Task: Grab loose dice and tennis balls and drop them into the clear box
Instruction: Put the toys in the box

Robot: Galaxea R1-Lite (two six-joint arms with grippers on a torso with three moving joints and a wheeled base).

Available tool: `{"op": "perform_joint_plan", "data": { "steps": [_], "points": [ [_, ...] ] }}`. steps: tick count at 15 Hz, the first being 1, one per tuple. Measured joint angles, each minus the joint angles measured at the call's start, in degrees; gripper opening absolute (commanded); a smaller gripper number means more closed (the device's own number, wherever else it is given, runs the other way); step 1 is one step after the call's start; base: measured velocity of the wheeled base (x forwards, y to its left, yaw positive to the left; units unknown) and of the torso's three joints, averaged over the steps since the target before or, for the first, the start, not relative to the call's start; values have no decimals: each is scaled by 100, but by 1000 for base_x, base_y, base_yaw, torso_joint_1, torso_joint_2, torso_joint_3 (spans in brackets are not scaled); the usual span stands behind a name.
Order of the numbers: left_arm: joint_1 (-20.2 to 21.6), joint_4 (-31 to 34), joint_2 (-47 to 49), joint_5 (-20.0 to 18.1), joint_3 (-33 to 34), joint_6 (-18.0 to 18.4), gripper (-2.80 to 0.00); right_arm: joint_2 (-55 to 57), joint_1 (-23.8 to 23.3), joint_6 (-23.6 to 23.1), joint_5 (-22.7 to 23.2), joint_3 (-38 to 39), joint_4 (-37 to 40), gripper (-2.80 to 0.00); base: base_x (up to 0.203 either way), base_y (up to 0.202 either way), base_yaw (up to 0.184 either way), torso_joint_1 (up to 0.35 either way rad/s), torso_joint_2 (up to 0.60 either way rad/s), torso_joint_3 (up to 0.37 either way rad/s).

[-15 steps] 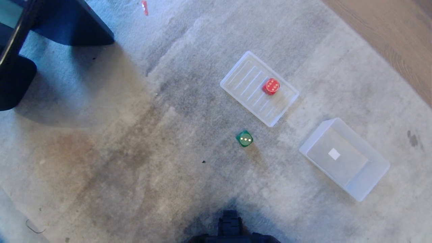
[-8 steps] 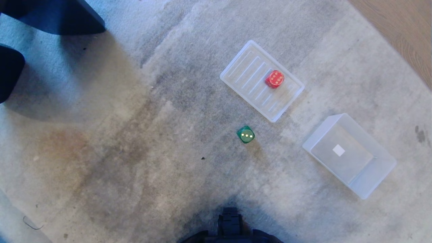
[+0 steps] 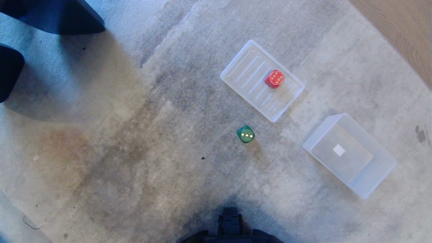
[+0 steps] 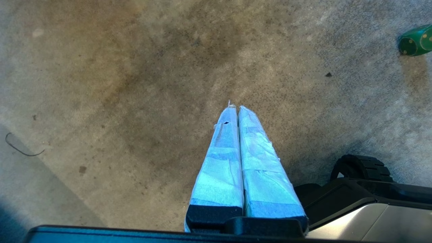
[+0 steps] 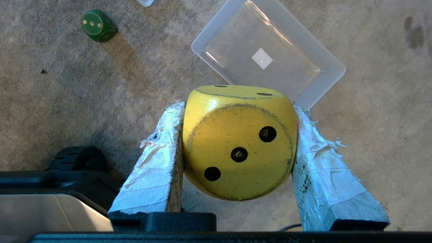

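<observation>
My right gripper (image 5: 238, 107) is shut on a yellow die (image 5: 239, 141), held above the carpet short of the clear box (image 5: 324, 87). The clear box (image 3: 374, 184) stands empty on the carpet at the right. A dark green die (image 3: 246, 134) lies loose on the carpet mid-view, also seen as the green die (image 5: 98, 25) and the green die (image 4: 415, 45). A red die (image 3: 275, 78) sits on the flat ribbed tray (image 3: 246, 72). My left gripper (image 4: 235, 108) is shut with nothing in it, over bare carpet. Neither gripper shows in the head view. Tennis balls are out of view.
Dark furniture (image 3: 50, 17) fills the far left corner. Wood floor (image 3: 405, 27) borders the carpet at the far right. My own base (image 3: 231, 226) shows at the near edge, with a wheel (image 5: 76, 158) beside the right gripper.
The whole head view shifted between the oldest frame and the middle one, so the camera moved. The dice, tray and box kept their places on the carpet.
</observation>
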Motion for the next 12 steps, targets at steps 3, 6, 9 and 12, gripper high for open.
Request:
{"op": "perform_joint_plan", "data": {
  "steps": [3, 6, 9, 12],
  "points": [
    [0, 2, 0, 0, 0, 0, -280, 0, 4, -163, 32, 0, 8, -280, 0, 0, 0, 0, 0, 0],
    [0, 2, 0, 0, 0, -7, -280, 0, 17, -237, 53, 0, 20, -280, 0, 0, 0, 0, 0, 0],
    [0, 2, 0, -2, 0, -2, -280, 0, 26, 34, 7, 0, 73, -280, 0, 0, 0, 0, 0, 0],
    [0, 2, 0, 0, 0, -5, -280, 40, 6, 318, -48, -238, 501, -280, 0, 0, 0, 0, 0, 0]
  ]
}}
